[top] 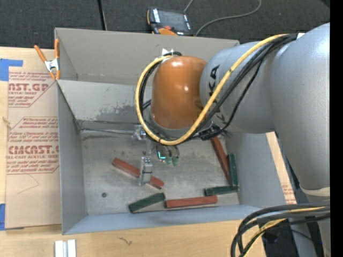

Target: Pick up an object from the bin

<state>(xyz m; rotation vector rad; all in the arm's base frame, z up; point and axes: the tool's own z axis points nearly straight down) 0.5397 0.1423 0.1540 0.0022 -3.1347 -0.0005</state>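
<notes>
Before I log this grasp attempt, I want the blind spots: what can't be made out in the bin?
- Camera view: the tool covers the middle of the red bar on the floor; contact can't be judged.
- The arm hides the upper end of the slanted red bar at the right.
- The orange cover blocks the bin floor behind it.

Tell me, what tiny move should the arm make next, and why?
Probably ease straight down and grip. The gripper is right over the middle of the short red stick, which lies by itself on the bin floor. The other sticks lie apart from it, near the front and right walls, so nothing seems to be in the way.
</notes>
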